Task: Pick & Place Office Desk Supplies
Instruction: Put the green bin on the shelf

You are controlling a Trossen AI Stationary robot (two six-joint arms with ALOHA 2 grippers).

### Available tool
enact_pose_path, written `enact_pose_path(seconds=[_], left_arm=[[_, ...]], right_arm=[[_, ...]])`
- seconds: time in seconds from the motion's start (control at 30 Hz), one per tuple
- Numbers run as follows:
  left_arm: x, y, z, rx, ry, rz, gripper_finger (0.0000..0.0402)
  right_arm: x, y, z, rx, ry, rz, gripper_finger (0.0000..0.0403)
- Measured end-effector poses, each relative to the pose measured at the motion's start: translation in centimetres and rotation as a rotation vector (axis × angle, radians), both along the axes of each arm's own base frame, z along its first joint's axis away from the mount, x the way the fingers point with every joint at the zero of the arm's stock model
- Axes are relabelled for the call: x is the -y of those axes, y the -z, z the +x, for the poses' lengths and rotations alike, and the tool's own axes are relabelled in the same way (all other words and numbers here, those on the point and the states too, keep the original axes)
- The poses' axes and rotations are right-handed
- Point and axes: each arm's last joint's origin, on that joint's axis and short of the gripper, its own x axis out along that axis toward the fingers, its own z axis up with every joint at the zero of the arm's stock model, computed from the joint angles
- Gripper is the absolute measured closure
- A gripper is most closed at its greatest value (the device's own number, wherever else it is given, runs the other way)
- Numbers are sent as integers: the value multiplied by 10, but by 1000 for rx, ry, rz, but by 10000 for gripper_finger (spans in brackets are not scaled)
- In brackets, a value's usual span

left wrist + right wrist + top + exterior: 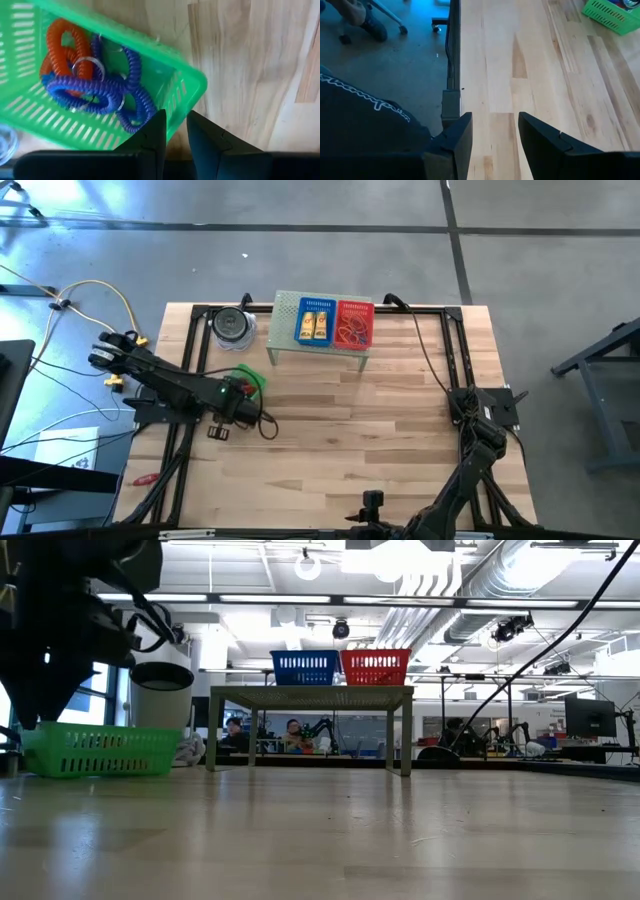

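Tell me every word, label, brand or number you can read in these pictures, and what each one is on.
No text here can be read for certain.
White cursive lettering on a person's dark sleeve, right wrist view: too blurred and cut off to read.
Print on the white paper sheet left of the table, high view: too small to read.
The green basket, blue basket, red basket and wooden table show no lettering.

Under my left gripper (175, 131): basket (192, 90), coil loops (95, 85) inside. Beyond it, on a small stand (318, 346): two bins side by side, blocks (314, 327) in one, bands (353, 332) in the other. My right gripper (495, 131): well apart, near table edge.
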Motion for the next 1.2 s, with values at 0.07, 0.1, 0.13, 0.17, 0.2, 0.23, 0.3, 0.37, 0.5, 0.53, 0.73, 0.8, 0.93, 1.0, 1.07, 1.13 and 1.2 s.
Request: enact_pose_path(seconds=[0.07, 0.1, 0.13, 0.17, 0.2, 0.23, 0.3, 0.37, 0.5, 0.53, 0.73, 0.8, 0.93, 1.0, 1.07, 1.13, 1.2], left_arm=[[-2, 3, 1, 8, -1, -10, 333], [-2, 4, 1, 9, 0, -11, 333], [-3, 4, 2, 12, 1, -13, 333], [-4, 4, 3, 25, 0, -16, 333], [-4, 5, 4, 38, -4, -19, 333], [-5, 6, 4, 38, -8, -20, 333], [-6, 7, 5, 47, -18, -22, 333], [-8, 8, 6, 55, -26, -23, 333], [-10, 8, 7, 55, -37, -23, 333], [-10, 8, 7, 55, -39, -23, 333], [-10, 12, 9, 30, -36, -30, 333], [-9, 16, 11, 4, -28, -34, 333], [-8, 26, 15, -54, -27, -20, 336], [-8, 31, 16, -80, -26, -12, 344], [-7, 35, 17, -101, -27, -8, 355], [-7, 36, 18, -107, -27, -7, 369], [-7, 36, 18, -107, -27, -6, 384]], right_arm=[[0, 0, 0, 0, -1, 3, 254], [0, 0, 0, 0, -1, 3, 254], [0, 0, 0, 1, -1, 5, 254], [-1, 0, 0, 2, -1, 7, 254], [-1, 0, 0, 4, -1, 9, 254], [-1, 0, 1, 6, -1, 12, 254], [-1, -1, 1, 8, -2, 17, 254], [-1, -1, 1, 7, -3, 19, 254], [-2, -1, 1, 8, -3, 22, 254], [-2, -1, 1, 9, -4, 23, 254], [-2, -1, 1, 9, -5, 22, 254], [-2, -1, 1, 9, -6, 21, 254], [-2, -1, 1, 8, -7, 21, 254], [-2, -1, 1, 8, -7, 21, 254], [-2, -1, 1, 8, -7, 21, 254], [-2, -1, 1, 8, -7, 21, 254], [-2, -1, 1, 8, -7, 21, 254]])
